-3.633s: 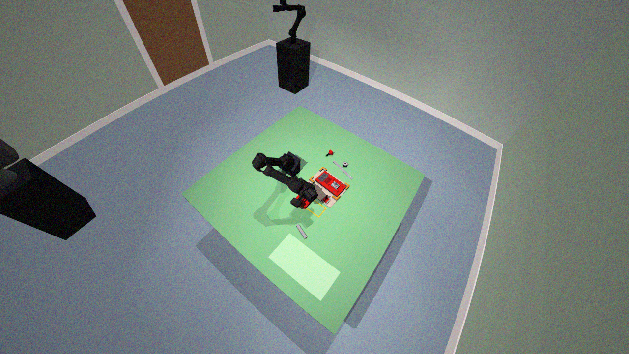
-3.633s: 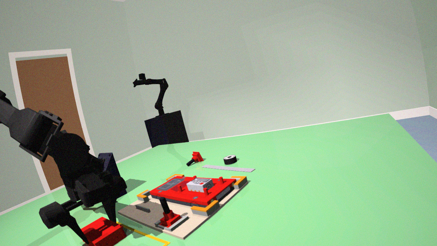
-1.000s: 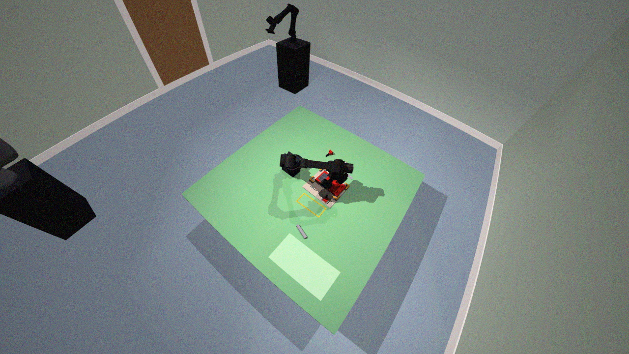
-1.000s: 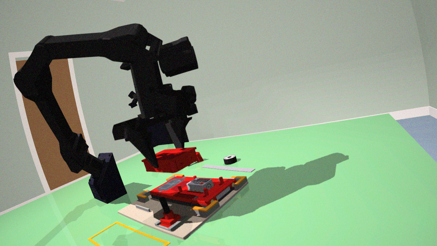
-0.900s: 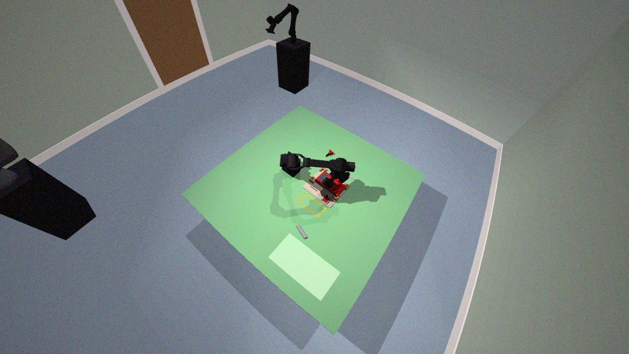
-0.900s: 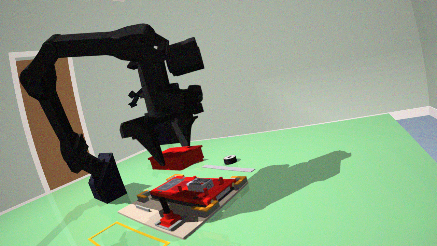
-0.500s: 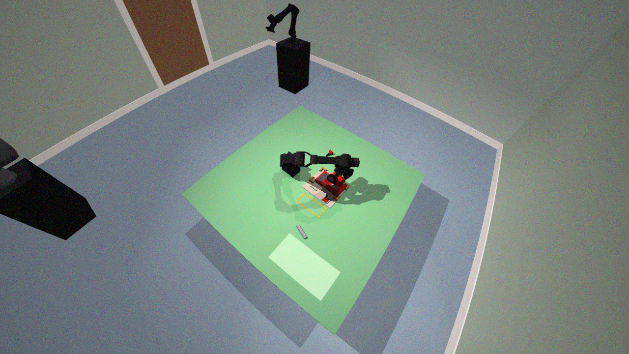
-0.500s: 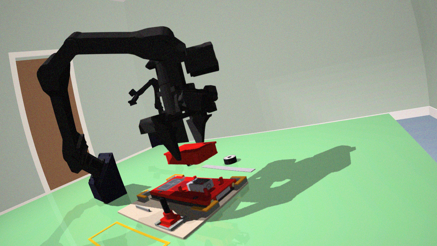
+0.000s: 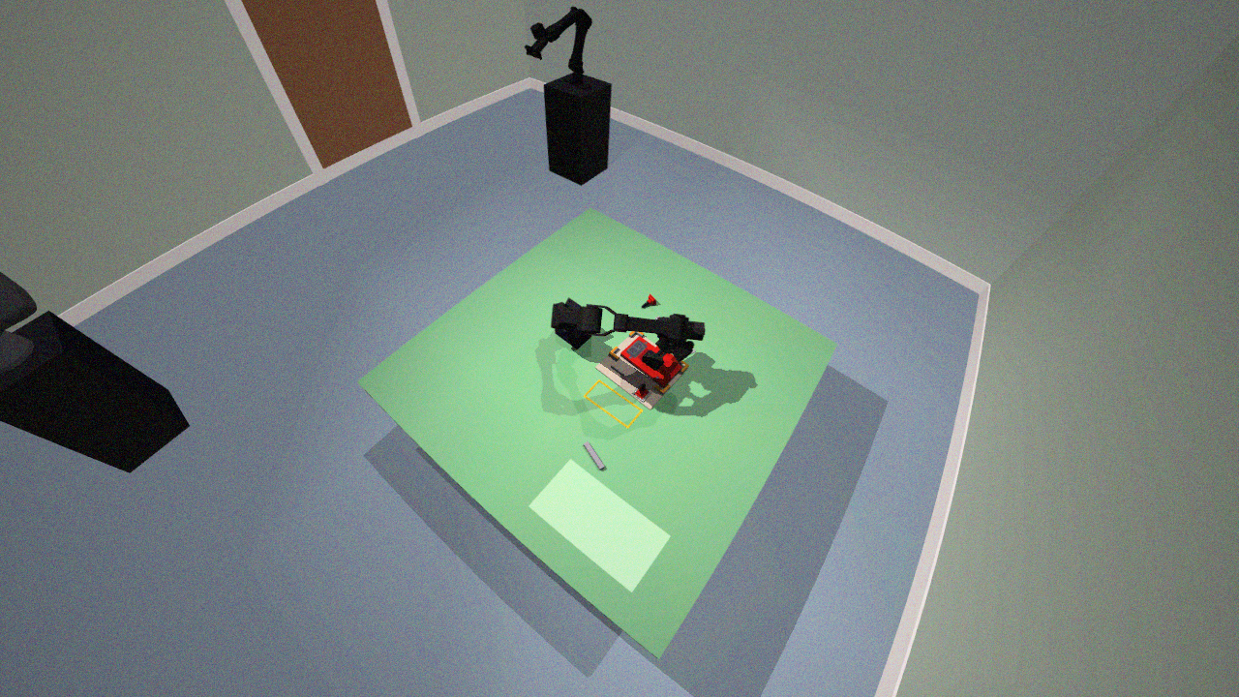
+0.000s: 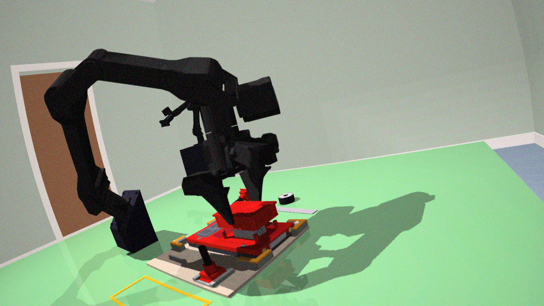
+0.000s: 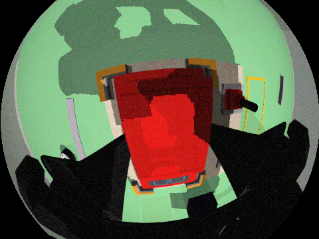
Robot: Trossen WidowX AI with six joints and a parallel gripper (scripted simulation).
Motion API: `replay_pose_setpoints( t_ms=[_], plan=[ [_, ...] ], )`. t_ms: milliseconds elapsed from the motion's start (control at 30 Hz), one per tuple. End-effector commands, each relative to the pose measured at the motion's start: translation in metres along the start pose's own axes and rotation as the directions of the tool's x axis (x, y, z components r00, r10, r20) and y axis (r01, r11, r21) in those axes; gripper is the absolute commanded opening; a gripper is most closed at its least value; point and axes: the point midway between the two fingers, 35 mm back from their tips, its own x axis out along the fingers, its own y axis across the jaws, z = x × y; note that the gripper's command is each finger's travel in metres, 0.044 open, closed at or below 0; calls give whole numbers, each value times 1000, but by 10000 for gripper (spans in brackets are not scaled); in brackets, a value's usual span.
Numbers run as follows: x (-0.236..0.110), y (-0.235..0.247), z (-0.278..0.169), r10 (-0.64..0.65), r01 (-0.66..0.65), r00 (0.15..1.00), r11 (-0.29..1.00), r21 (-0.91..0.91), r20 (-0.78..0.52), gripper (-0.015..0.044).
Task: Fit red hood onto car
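Exterior view, left to right: one yellow outline on the tabletop, one jig, one chassis, one hood held just above its engine, slightly tilted. The fingers grip its two sides. A stiff, light shell, I judge; side grip suits. One black wheel beyond.

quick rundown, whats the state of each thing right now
gripper: shut on the hood
hood: held over the engine, tilted, not flat on the deck
chassis: sitting in the jig
jig: flat on the table, toggle clamp handle upright
black ring: lying loose behind the car
grey strip: lying flat near the ring
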Motion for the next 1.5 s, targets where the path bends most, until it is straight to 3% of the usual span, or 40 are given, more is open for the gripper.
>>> replay_pose_setpoints(
  t_ms=[0,1467],
  plan=[
    [3,0,-1,-2,2,1000,1000,-4,6,0],
    [11,0,0,-2,2,1000,1000,-4,6,0]
  ],
)
